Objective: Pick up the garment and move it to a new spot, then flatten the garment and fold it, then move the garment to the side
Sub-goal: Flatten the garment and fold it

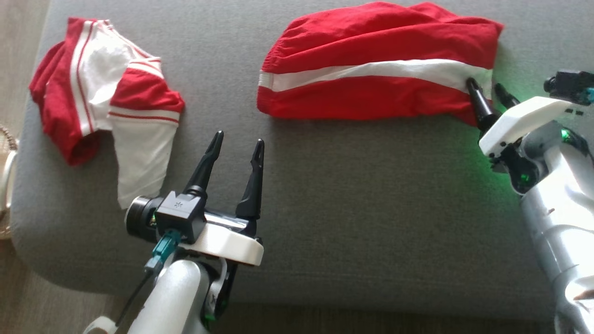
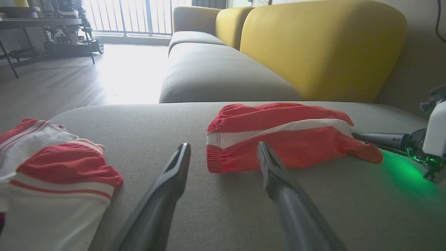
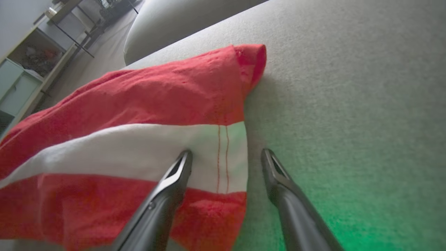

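The garment (image 1: 371,69), red shorts with a white stripe, lies folded lengthwise at the far right of the grey cushion (image 1: 348,195). My right gripper (image 1: 485,84) stands open at its right hem. In the right wrist view one finger lies over the white stripe of the garment (image 3: 156,94) and the other over bare cushion, so the right gripper (image 3: 226,152) straddles the hem edge with nothing pinched. My left gripper (image 1: 239,138) hovers open over the cushion's front middle, apart from the cloth. The left wrist view has the left gripper (image 2: 223,145) pointing at the garment's (image 2: 278,118) elastic end.
A second red and white garment (image 1: 139,93) lies crumpled at the cushion's left end, also in the left wrist view (image 2: 62,167). A yellow backrest (image 2: 320,45) rises behind the seat. Wooden floor runs past the cushion's left and front edges. A wicker object (image 1: 5,153) sits at the far left.
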